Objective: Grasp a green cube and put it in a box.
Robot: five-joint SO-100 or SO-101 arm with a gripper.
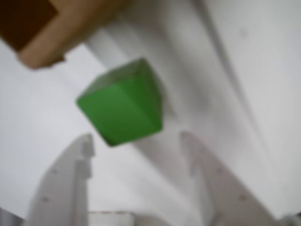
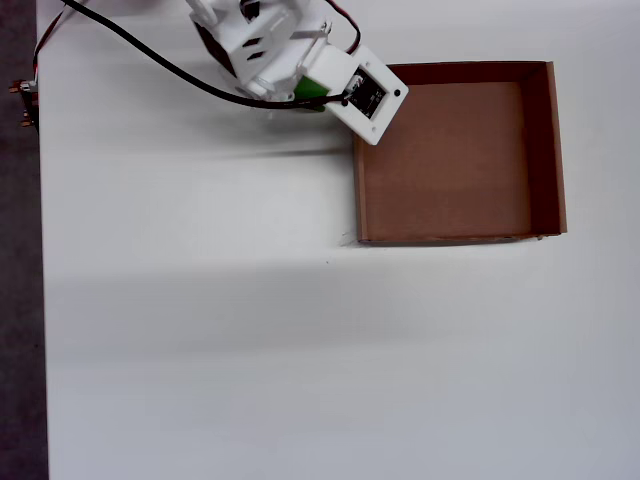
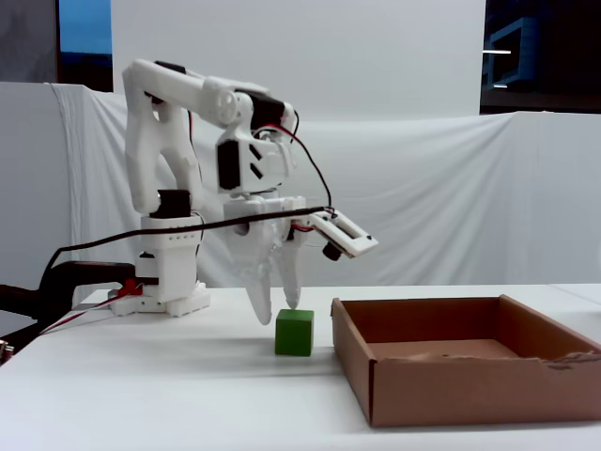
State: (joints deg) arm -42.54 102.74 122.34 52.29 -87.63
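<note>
The green cube [image 1: 120, 106] sits on the white table, just beyond my open gripper [image 1: 136, 141]; nothing is between the two white fingers. In the fixed view the gripper [image 3: 278, 312] hangs point-down just above and left of the cube [image 3: 294, 333], with its fingertips near the cube's top. From overhead only a sliver of the cube [image 2: 310, 90] shows under the arm and the wrist camera, and the fingers are hidden. The brown cardboard box [image 3: 470, 385] lies right of the cube with a small gap between them. Its corner [image 1: 47, 33] shows in the wrist view, and its floor is bare [image 2: 362, 200].
The arm's base [image 3: 169, 282] stands at the table's back left, and a black cable [image 2: 150, 55] trails from it toward the left edge. A white cloth backdrop [image 3: 423, 188] hangs behind the table. The table's left edge [image 2: 40, 300] borders a dark floor.
</note>
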